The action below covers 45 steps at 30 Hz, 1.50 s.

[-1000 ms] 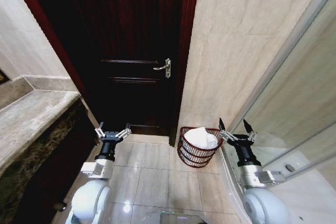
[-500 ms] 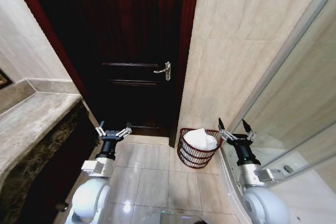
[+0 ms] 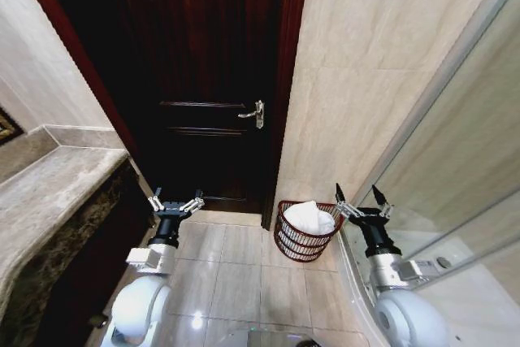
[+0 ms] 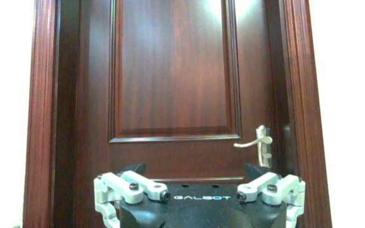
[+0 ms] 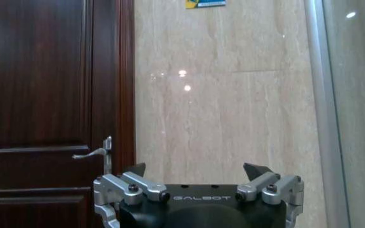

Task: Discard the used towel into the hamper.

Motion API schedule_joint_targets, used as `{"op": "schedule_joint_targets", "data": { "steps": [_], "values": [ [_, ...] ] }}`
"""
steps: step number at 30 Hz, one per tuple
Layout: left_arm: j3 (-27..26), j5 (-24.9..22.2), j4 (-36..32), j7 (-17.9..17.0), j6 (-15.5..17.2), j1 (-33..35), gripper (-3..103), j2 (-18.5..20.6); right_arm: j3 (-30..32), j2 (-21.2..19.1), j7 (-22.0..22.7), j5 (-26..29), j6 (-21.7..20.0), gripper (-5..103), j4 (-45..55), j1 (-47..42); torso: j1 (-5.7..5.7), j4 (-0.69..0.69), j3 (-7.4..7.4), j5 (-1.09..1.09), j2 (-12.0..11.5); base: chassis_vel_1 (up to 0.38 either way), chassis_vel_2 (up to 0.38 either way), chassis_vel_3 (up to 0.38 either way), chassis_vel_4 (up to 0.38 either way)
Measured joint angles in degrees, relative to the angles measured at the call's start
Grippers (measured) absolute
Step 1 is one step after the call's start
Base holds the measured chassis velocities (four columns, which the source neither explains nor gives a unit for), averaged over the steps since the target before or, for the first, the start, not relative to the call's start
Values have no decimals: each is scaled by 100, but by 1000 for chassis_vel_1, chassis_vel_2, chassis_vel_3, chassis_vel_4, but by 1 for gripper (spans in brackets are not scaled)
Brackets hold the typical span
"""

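Since the earlier frame the door handle, wall sign and counter had come to sit lower in the head view; the grippers had kept their place. The dark door point(image 3: 207, 79) stood closed. The hamper point(image 3: 302, 232) sat on the floor by the doorframe, a white towel point(image 3: 310, 216) inside. The left gripper point(image 3: 175, 202) and right gripper point(image 3: 358, 201) hung spread wide, holding nothing.

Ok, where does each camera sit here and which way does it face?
Head: high up, looking down at the door, hamper and floor; left gripper and right gripper show, both open.
Left wrist: behind the left gripper, facing the door.
Right wrist: behind the right gripper, facing the wall.
All share the door handle.
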Motion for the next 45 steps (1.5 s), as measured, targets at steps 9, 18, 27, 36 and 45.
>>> {"op": "schedule_joint_targets", "data": {
  "steps": [9,18,27,36,45],
  "values": [
    [7,5,-15,0,-6,26,100,-6,30,20,-3,1,-6,100,36,-51,107,0,138,1,244,0,0,0,0],
    [8,3,-29,0,-4,5,100,22,26,66,-11,-35,-74,100,94,-78,236,0,293,0,529,0,0,0,0],
    [27,-126,-29,3,-82,40,100,14,22,87,97,-118,-268,100,143,-115,363,0,441,0,805,0,0,0,0],
    [46,-114,66,-10,-209,26,100,-46,54,19,187,-31,-268,100,106,-84,381,0,462,1,843,0,0,0,0],
    [54,-84,91,-27,-211,4,100,-54,62,-34,294,20,-401,100,110,-81,370,0,446,0,813,0,0,0,0]
  ]
}}
